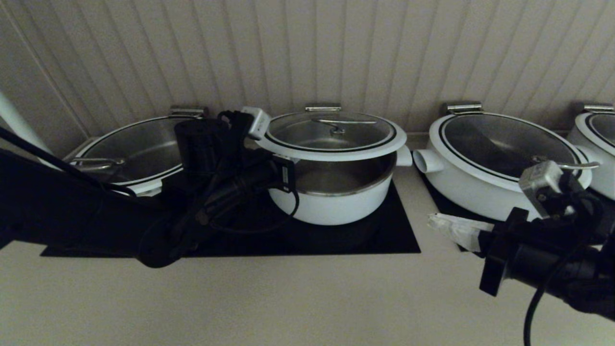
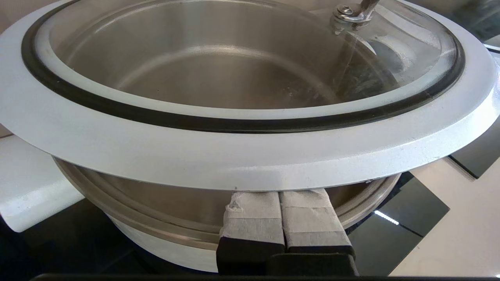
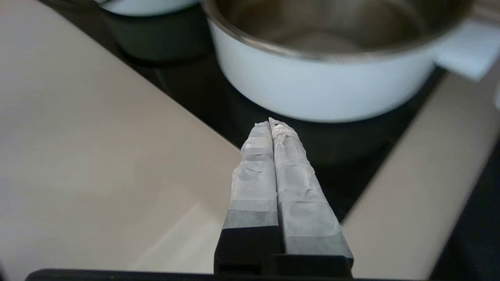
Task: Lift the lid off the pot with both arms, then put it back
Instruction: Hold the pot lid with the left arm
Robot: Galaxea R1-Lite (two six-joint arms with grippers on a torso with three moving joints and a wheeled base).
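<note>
Where head view hides them, left fingers (image 2: 279,212) pressed together under raised lid (image 2: 250,156) (right fingers (image 3: 273,156) closed, idle)

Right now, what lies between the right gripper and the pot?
Only bare counter and black cooktop separate right gripper from pot, shown in head and right wrist views.

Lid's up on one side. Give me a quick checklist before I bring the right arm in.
1. The lid raised off the pot: ok, front edge lifted, tilted.
2. Left gripper under the lid's white rim: ok, shut fingertips tucked beneath it.
3. Right gripper on the lid: not ok, it hangs apart over the counter, fingers shut.
4. Pot seated on the black cooktop: ok.
5. Lid's far edge contact with the pot: cannot tell.
6. Neighbouring pot beside the right arm's path: close, not ok.
</note>
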